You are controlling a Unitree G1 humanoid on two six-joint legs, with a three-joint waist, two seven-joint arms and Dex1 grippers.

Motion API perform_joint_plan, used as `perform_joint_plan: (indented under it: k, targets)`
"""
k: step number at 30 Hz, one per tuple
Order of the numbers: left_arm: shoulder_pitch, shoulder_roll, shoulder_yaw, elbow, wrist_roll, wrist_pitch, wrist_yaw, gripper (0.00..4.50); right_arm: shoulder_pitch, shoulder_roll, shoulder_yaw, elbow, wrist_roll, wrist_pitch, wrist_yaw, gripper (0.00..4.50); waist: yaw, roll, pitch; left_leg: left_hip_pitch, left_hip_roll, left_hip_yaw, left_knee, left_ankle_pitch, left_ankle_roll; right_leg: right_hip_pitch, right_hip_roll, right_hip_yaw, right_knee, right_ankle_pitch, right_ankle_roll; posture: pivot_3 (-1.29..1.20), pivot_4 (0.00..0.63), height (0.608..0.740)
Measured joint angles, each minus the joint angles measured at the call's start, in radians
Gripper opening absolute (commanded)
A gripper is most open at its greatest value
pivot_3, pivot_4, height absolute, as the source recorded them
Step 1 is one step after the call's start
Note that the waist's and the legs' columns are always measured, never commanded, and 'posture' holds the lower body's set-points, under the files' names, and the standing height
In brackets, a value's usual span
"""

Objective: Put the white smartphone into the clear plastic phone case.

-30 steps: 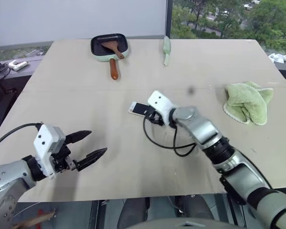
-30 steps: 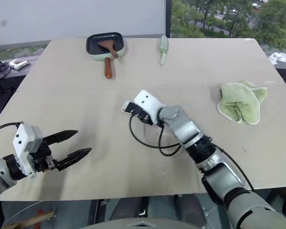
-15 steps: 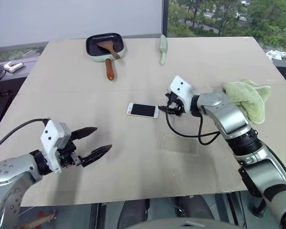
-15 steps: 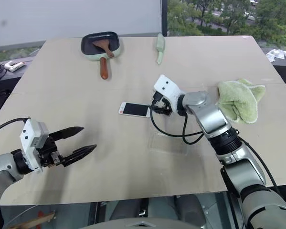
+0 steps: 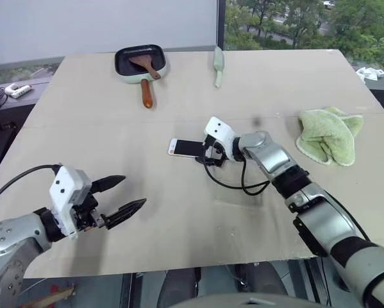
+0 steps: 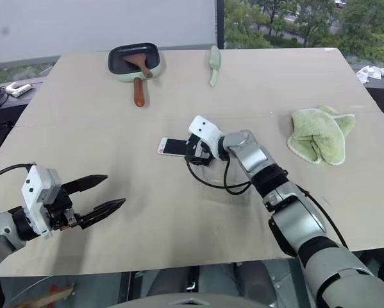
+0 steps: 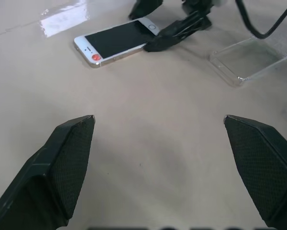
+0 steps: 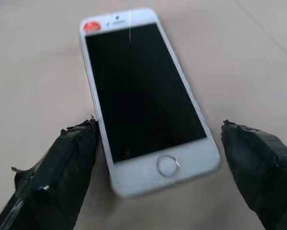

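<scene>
Right wrist view: white phone (image 8: 145,100) lies flat on the counter (image 5: 83,128), screen up, round button end nearest the right hand (image 8: 160,158). Its 2 black fingers (image 8: 69,167) stand wide apart, one on each side of the button end. One finger is just beside the phone's edge; can't tell if it touches. Nothing is held.

Head views: phone sits near the middle of the counter w/ the right hand (image 5: 206,156) at its end. Clear case (image 7: 248,58) lies flat, near the phone but apart from it, on the robot's side & a bit to the right. A black cable loops over the case.

Left hand (image 5: 118,196) hangs over the near left part of the counter, fingers wide, empty, well apart from phone & case.

Green cloth (image 5: 329,136) is far right. Pan (image 5: 142,61) w/ a wooden spatula (image 5: 148,63) is at the far side.
</scene>
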Motion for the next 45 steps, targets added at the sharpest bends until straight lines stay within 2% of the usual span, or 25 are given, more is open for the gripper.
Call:
perform_joint_plan:
  k: [8, 10, 11, 12, 18, 35, 40, 45]
  targets:
    - [0.011, -0.007, 0.008, -0.016, 0.000, 0.002, 0.010, 4.50, -0.036, 0.016, -0.014, 0.110, -0.032, -0.084, 0.066, 4.37, 0.001, 0.000, 0.000, 0.002, 0.000, -0.001, -0.001, 0.001, -0.001, 0.001, 0.000, 0.000, 0.000, 0.001, -0.002, 0.00, 0.150, 0.740]
    - [0.004, -0.007, 0.008, -0.016, 0.000, 0.002, 0.011, 4.50, -0.038, 0.016, -0.016, 0.111, -0.033, -0.077, 0.093, 3.83, 0.001, 0.000, 0.000, 0.002, 0.000, 0.000, -0.001, 0.001, -0.001, 0.001, 0.000, 0.000, -0.001, 0.001, -0.002, 0.00, 0.150, 0.740]
    - [0.002, -0.007, 0.008, -0.016, 0.000, 0.002, 0.012, 4.50, -0.038, 0.016, -0.015, 0.109, -0.036, -0.074, 0.106, 3.35, 0.001, 0.000, 0.000, 0.002, 0.000, 0.000, -0.002, 0.001, -0.001, 0.001, 0.000, 0.000, -0.001, 0.001, -0.002, 0.00, 0.150, 0.740]
    - [-0.001, -0.007, 0.008, -0.016, 0.000, 0.002, 0.012, 4.50, -0.039, 0.016, -0.015, 0.104, -0.045, -0.074, 0.115, 3.06, 0.001, 0.000, 0.000, 0.002, 0.000, 0.000, -0.002, 0.001, -0.001, 0.001, 0.000, 0.000, -0.001, 0.001, -0.002, 0.00, 0.150, 0.740]
    - [-0.009, -0.007, 0.008, -0.016, 0.000, 0.001, 0.010, 4.50, -0.038, 0.006, -0.014, 0.066, -0.074, -0.036, 0.156, 2.75, 0.002, 0.000, -0.001, 0.002, 0.000, -0.001, -0.002, 0.001, -0.001, 0.001, -0.003, -0.001, -0.001, 0.001, -0.002, 0.00, 0.150, 0.740]
    - [-0.043, -0.004, -0.029, -0.009, 0.002, 0.001, -0.001, 4.50, -0.028, -0.002, -0.043, 0.027, -0.078, 0.013, 0.138, 2.75, 0.009, 0.001, -0.001, 0.003, 0.000, -0.001, -0.001, 0.001, -0.002, 0.002, -0.002, -0.002, 0.000, 0.001, -0.002, 0.00, 0.150, 0.740]
    - [-0.048, -0.004, -0.033, 0.000, 0.005, 0.001, -0.001, 4.50, -0.017, -0.077, -0.049, -0.014, -0.062, 0.032, 0.168, 2.75, 0.020, 0.001, -0.001, 0.002, -0.001, -0.002, -0.001, 0.001, -0.002, 0.002, -0.002, -0.003, 0.000, 0.001, -0.002, 0.00, 0.150, 0.740]
    - [-0.056, -0.004, -0.062, 0.009, 0.007, 0.000, -0.002, 4.50, 0.014, -0.210, -0.052, -0.040, -0.070, 0.024, 0.201, 2.75, 0.036, 0.001, -0.001, 0.002, -0.001, -0.003, 0.000, 0.002, -0.001, 0.003, -0.002, -0.004, 0.000, 0.001, -0.002, 0.00, 0.150, 0.740]
